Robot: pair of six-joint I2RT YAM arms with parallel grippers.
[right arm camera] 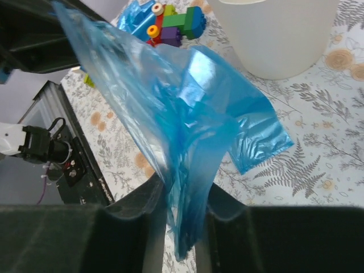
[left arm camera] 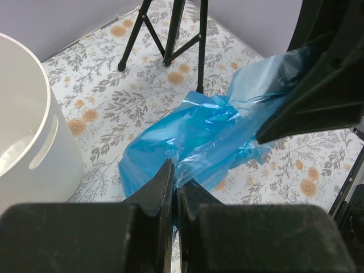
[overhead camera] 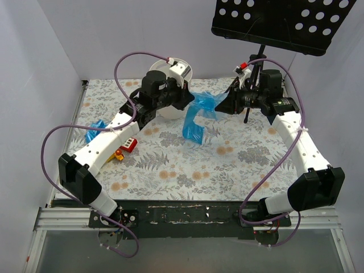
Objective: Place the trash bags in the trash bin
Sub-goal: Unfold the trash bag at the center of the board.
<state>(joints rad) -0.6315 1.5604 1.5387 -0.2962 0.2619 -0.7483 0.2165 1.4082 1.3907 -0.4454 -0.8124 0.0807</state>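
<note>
A blue trash bag [overhead camera: 200, 108] is stretched in the air between my two grippers, and its lower end droops onto the table. My left gripper [overhead camera: 187, 101] is shut on one edge of the film [left arm camera: 205, 136], the jaws pinched together [left arm camera: 175, 181]. My right gripper [overhead camera: 223, 104] is shut on the other end, with the film bunched between its fingers [right arm camera: 182, 199]. The cream-white trash bin [overhead camera: 181, 71] stands upright behind my left wrist, partly hidden by it. It also shows in the left wrist view [left arm camera: 28, 142] and the right wrist view [right arm camera: 273, 34]. A second blue trash bag [overhead camera: 94, 132] lies at the table's left edge.
Small toy blocks [overhead camera: 126, 147] lie beside my left arm; they also show in the right wrist view [right arm camera: 176, 23]. A black perforated music stand [overhead camera: 278, 23] overhangs the back right, and its legs [left arm camera: 170, 34] rest on the floral table behind the bag. Grey walls close three sides.
</note>
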